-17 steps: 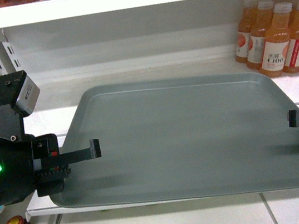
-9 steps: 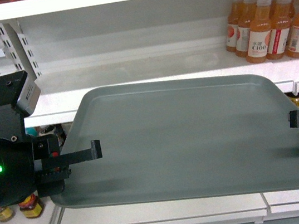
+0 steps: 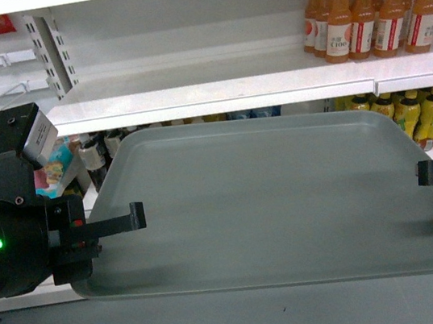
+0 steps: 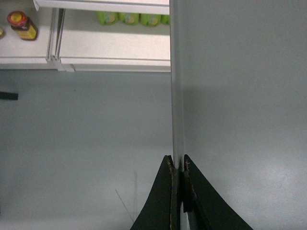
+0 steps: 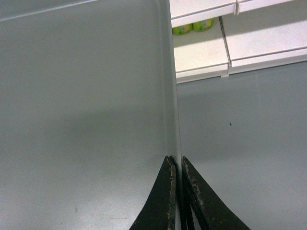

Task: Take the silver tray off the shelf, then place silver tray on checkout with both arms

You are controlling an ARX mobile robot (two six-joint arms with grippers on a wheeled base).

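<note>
While our two arms hold it level in mid-air over grey floor (image 4: 86, 143), the silver tray (image 3: 274, 194) hangs clear of the shelf (image 3: 215, 95), its far edge in front of and below the shelf's white front lip. We have the left tool (image 4: 178, 165) clenched on the tray's left rim, one thin black finger (image 3: 119, 222) lying across the top surface in the head view; the left wrist camera shows both fingers pinching the raised edge. Our right tool (image 5: 175, 165) is likewise clamped on the right rim, its fingers meeting on the thin edge in the right wrist view, and only its tip (image 3: 426, 173) shows at the head view's border. Beyond the tray, the white shelf board stands bare across its middle, with a slotted upright bracket (image 3: 49, 48) at its left. Farther right on it stands a row of orange juice bottles (image 3: 366, 17), and yellow-capped bottles (image 3: 421, 111) sit on the level beneath.
</note>
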